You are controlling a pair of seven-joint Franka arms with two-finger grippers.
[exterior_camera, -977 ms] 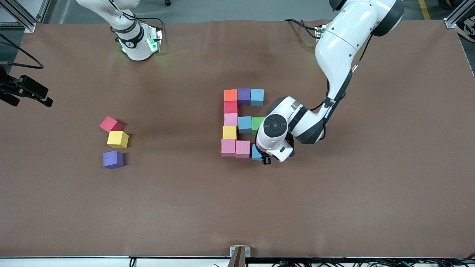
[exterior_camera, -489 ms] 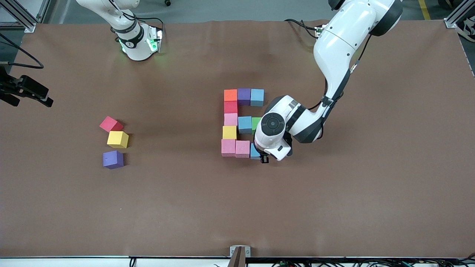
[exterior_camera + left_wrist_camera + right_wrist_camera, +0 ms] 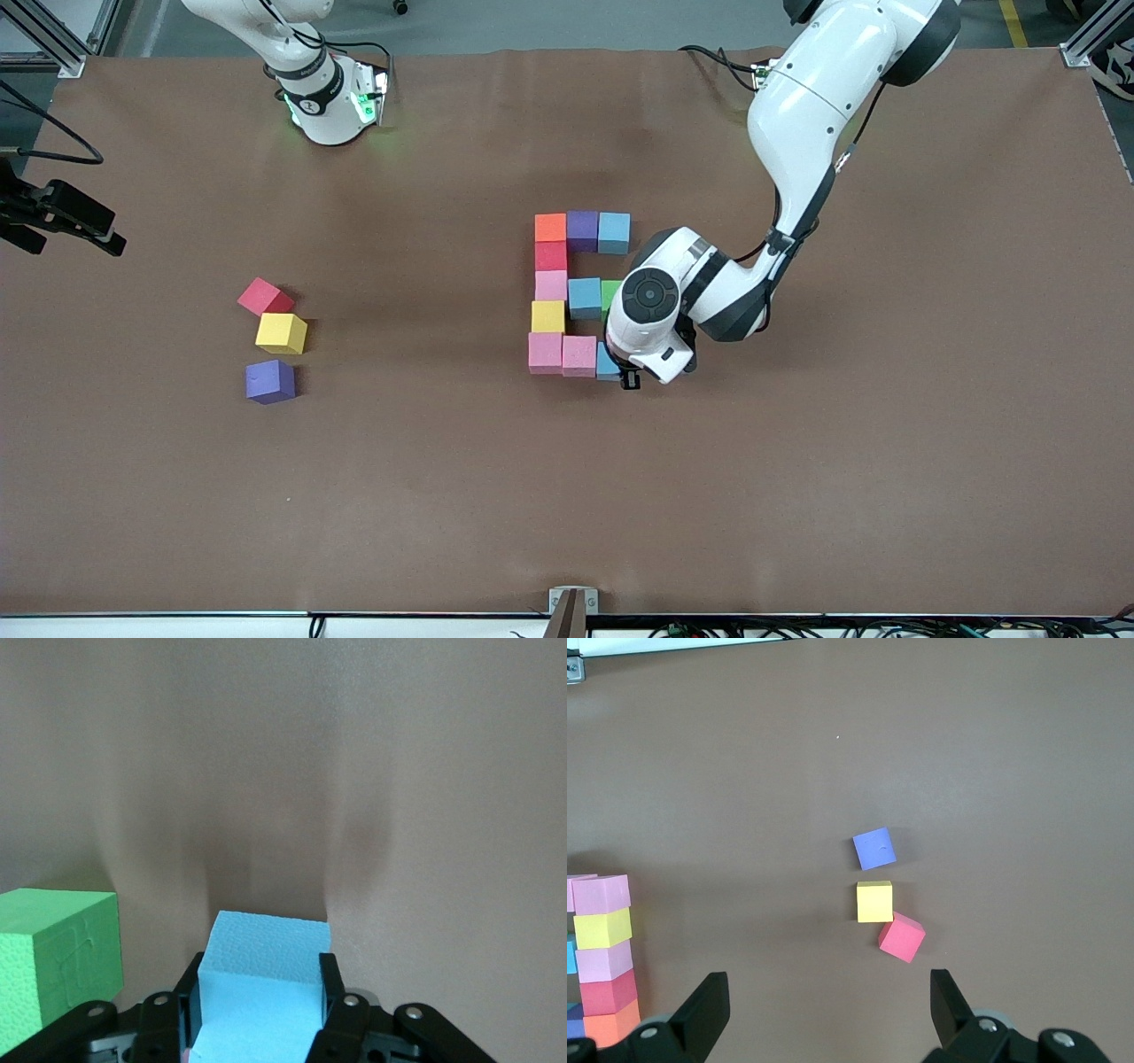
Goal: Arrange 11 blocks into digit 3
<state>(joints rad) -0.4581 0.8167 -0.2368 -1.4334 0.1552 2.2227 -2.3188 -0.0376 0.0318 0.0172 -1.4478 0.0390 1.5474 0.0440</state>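
Broadly, the brown table (image 3: 850, 461) fills everything under me, and my left arm (image 3: 806, 133) reaches from its base down to the middle of it. My left gripper (image 3: 625, 376) sits low at the nearest bar of the digit 3 (image 3: 567, 292), its fingers (image 3: 335, 992) pressed against two opposite sides of a blue block (image 3: 261, 983), so I am holding that cube.

That blue block (image 3: 606, 363) lies just beside the two pink blocks (image 3: 563, 353) of the nearest bar, at the end toward my left arm's side of the table; whether it touches them I cannot tell. A yellow block (image 3: 547, 316), a pink block (image 3: 550, 285) and a red block (image 3: 550, 256) run up the column to an orange block (image 3: 550, 227). A purple block (image 3: 582, 229) and a second blue block (image 3: 613, 232) complete the farthest bar. A third blue block (image 3: 584, 297) and a green block (image 3: 610, 293) form the middle bar.

My right arm waits. My right gripper (image 3: 828, 1014) hangs with its fingers spread wide and nothing between them.

Three loose cubes sit well apart from the figure, toward my right arm's end: a spare red block (image 3: 264, 297), a spare yellow block (image 3: 282, 333) touching it at a corner, and a spare purple block (image 3: 269, 381) nearest the front camera.
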